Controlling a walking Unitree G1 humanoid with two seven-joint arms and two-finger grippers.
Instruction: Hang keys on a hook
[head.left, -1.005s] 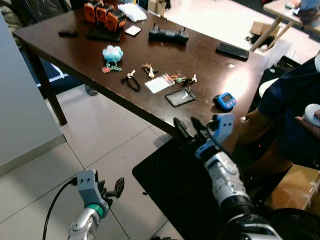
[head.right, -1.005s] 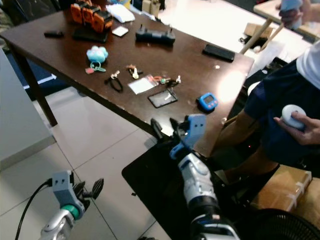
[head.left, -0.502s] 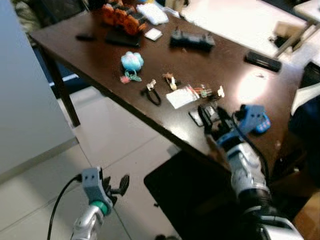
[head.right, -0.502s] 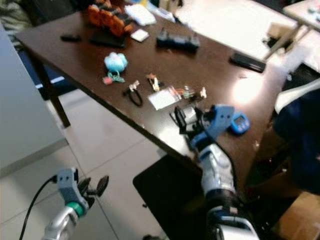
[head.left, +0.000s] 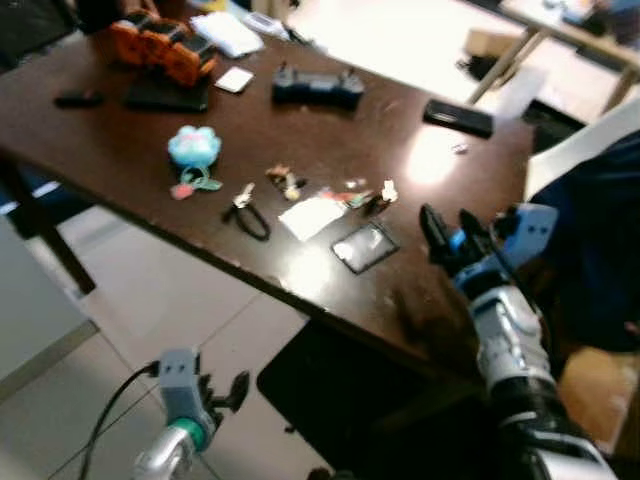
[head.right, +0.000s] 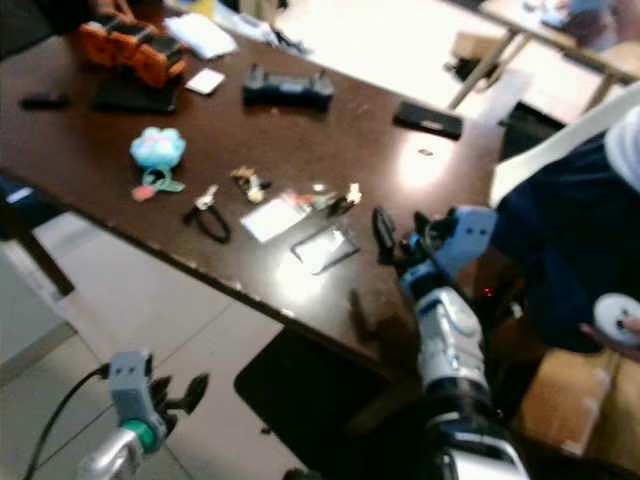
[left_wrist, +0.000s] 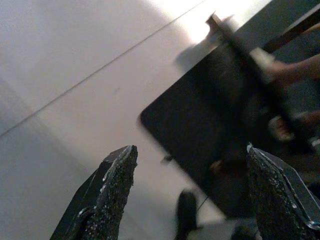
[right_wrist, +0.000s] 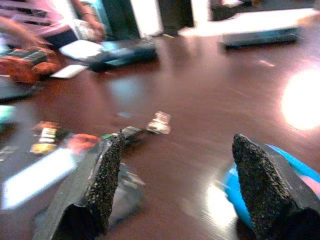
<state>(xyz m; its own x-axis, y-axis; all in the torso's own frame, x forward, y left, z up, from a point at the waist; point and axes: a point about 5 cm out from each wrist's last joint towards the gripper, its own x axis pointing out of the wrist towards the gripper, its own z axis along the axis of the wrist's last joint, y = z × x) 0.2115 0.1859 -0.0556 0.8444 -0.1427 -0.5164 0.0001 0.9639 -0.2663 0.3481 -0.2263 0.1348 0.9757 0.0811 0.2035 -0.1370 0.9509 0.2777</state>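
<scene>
A dark wooden bench (head.left: 120, 130) stands in a room, scattered with small things. Near its front edge lie several bunches of keys: one with a black loop (head.left: 246, 212), and past that a bunch beside a white card (head.left: 312, 216), with a small cluster of keys (head.left: 378, 199) at the card's far side. The right claw (head.left: 452, 238) hovers over the bench just beyond that cluster, its two black fingers spread wide and empty. The left claw (head.left: 225, 392) hangs low over the floor, off the bench, fingers also spread wide. No hook can be made out. A person in dark clothing sits beside the bench. To do this well, the right claw should probably lower over the cluster, straddle the ring, and close only once centred.
</scene>
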